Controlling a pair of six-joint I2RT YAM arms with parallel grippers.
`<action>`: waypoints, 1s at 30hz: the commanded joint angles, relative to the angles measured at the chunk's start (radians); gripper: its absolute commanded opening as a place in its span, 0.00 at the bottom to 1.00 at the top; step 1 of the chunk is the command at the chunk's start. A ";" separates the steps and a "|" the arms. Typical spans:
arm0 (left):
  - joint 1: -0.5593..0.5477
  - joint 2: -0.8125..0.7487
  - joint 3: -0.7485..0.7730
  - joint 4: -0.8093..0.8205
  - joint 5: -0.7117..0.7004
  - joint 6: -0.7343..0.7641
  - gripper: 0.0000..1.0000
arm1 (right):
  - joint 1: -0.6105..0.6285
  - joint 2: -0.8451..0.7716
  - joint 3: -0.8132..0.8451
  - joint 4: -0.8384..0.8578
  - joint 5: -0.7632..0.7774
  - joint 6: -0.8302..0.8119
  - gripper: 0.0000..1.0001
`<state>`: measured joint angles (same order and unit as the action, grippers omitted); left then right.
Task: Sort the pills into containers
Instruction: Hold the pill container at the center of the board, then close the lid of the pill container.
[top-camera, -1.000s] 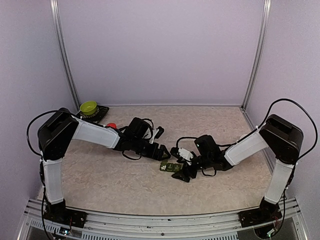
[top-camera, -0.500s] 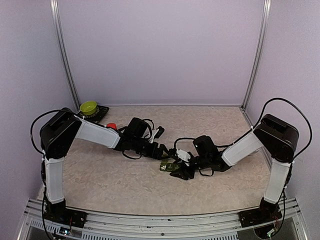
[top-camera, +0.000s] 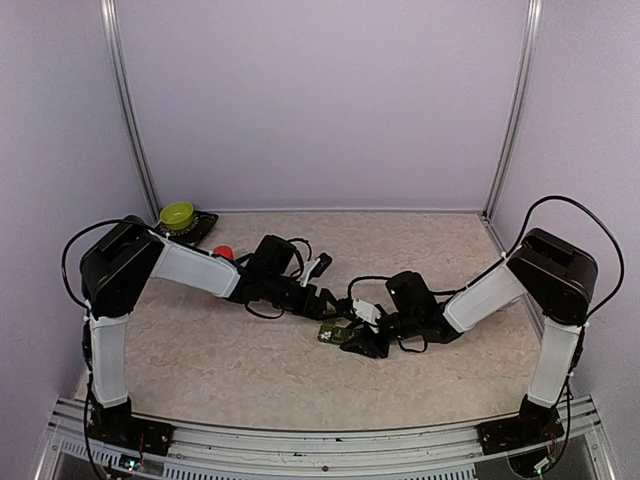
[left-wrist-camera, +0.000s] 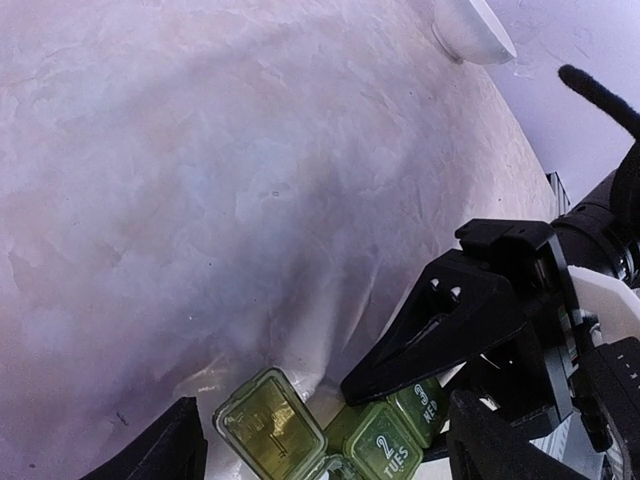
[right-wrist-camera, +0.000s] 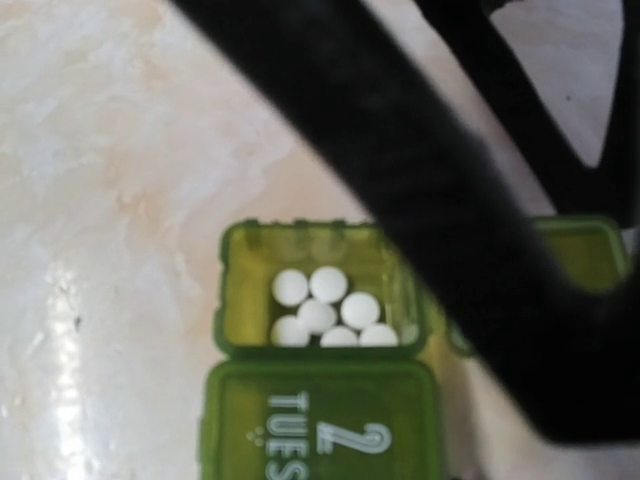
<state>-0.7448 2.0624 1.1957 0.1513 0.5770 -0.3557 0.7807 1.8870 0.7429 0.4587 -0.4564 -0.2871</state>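
Note:
The containers (top-camera: 337, 334) are a dark green strip lying on the table between my two grippers. In the right wrist view one compartment (right-wrist-camera: 318, 290) stands open with several white pills (right-wrist-camera: 325, 312) inside, beside a shut lid marked 2 TUES (right-wrist-camera: 320, 425). The left wrist view shows a raised clear-green lid (left-wrist-camera: 268, 423), then the TUES lid (left-wrist-camera: 385, 448) and the WED lid (left-wrist-camera: 426, 399). My left gripper (top-camera: 320, 298) is open, its fingertips (left-wrist-camera: 150, 455) wide on either side of the strip. My right gripper (top-camera: 362, 340) has a finger (left-wrist-camera: 450, 320) against the WED end; the other finger is hidden.
A red-capped bottle (top-camera: 222, 251) stands behind the left arm. A yellow-green bowl (top-camera: 177, 214) sits on a black base at the back left corner. A white round shape (left-wrist-camera: 470, 30) shows in the left wrist view.
My right gripper has stayed at the end of the strip and its jaws have narrowed a lot. The left gripper has barely moved.

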 joint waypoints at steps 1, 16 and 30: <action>0.010 0.019 -0.019 0.013 0.003 0.003 0.81 | 0.008 0.016 0.001 -0.042 -0.002 -0.002 0.40; 0.019 0.003 -0.084 0.130 0.174 0.007 0.77 | 0.008 0.027 0.020 -0.070 -0.023 -0.001 0.33; 0.034 -0.034 -0.152 0.237 0.242 0.006 0.75 | 0.008 0.024 0.032 -0.092 -0.038 -0.002 0.28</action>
<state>-0.7231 2.0636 1.0683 0.3275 0.7807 -0.3588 0.7807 1.8927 0.7685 0.4175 -0.4786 -0.2913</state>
